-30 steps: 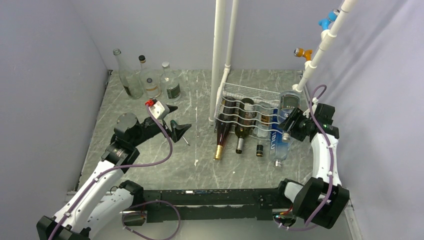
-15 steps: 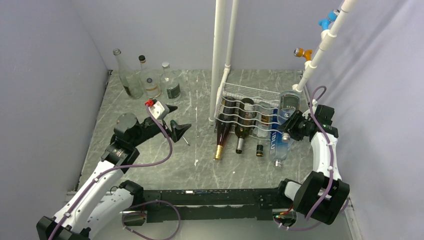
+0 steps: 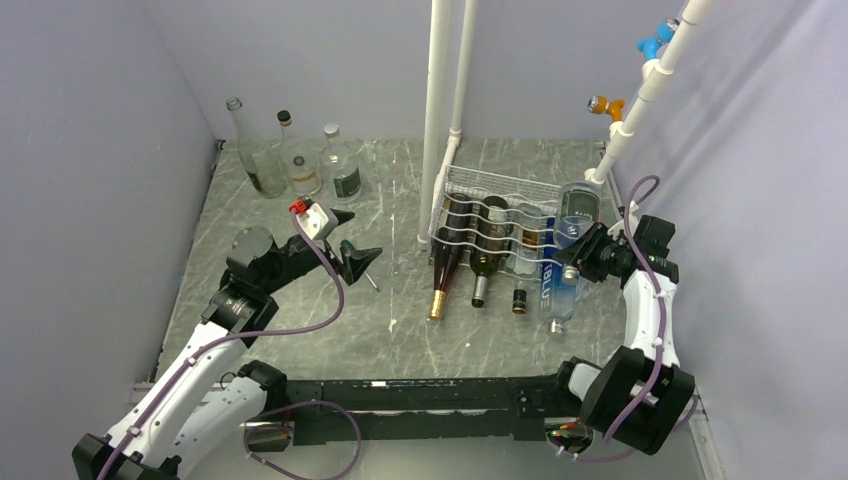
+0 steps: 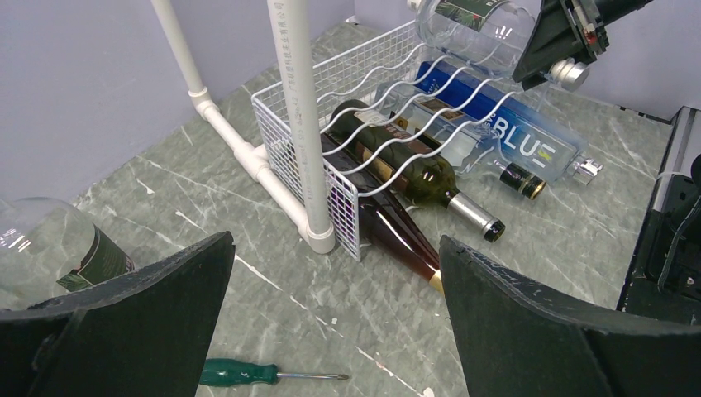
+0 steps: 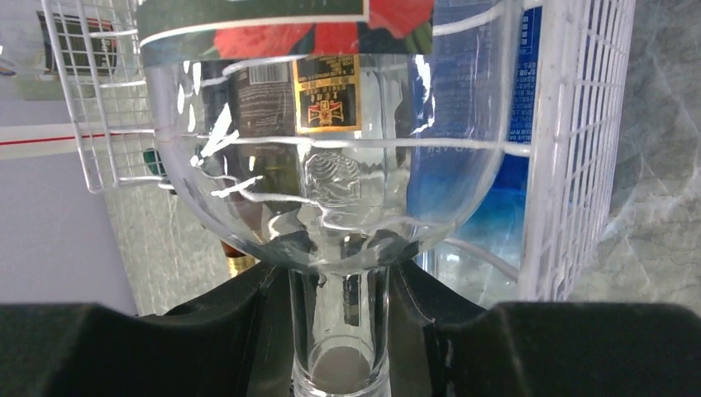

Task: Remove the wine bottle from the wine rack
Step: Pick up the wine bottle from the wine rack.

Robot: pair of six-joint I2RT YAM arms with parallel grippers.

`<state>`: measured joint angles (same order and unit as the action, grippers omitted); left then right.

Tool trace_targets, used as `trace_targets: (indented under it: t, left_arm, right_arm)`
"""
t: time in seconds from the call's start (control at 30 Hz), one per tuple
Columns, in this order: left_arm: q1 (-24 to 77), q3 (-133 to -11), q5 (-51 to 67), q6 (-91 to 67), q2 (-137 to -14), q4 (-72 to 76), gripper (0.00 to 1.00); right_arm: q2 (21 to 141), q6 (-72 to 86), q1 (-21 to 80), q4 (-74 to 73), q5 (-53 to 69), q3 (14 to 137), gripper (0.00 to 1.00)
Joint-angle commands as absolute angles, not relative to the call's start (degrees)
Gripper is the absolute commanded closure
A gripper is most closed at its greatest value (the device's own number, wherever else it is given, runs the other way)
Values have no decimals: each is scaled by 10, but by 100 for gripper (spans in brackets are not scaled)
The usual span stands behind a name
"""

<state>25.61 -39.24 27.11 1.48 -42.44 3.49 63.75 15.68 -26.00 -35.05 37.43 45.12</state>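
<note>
Glass wine bottle (image 3: 578, 205) atop wine rack (image 3: 480, 182) — dark bottles (image 3: 487, 255) alongside, neck pointed nearward, clamped by right gripper (image 5: 340, 291), left gripper (image 4: 337, 248) spread.

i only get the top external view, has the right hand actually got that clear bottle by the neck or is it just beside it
observer: right wrist view shows the right hand shut on the clear bottle, gripping its neck from both sides
operator: which tier is it lying on
observer: left wrist view puts it on the top wavy tier of the wine rack, above the blue bottle
operator: anything in it
observer: no liquid line that i can see, and another clear bottle's gold label shows straight through the glass in the right wrist view
</note>
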Motion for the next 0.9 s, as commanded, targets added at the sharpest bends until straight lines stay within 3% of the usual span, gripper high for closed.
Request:
trace_targets:
  t: [0.0,0.87]
  left_arm:
    - [258,-413,269,22,-415,41,1]
    - [258,-413,268,23,-416,40,1]
  right_arm:
    - [584,174,-275,-322,423,455,100]
    - [497,304,-285,-198,643,454,100]
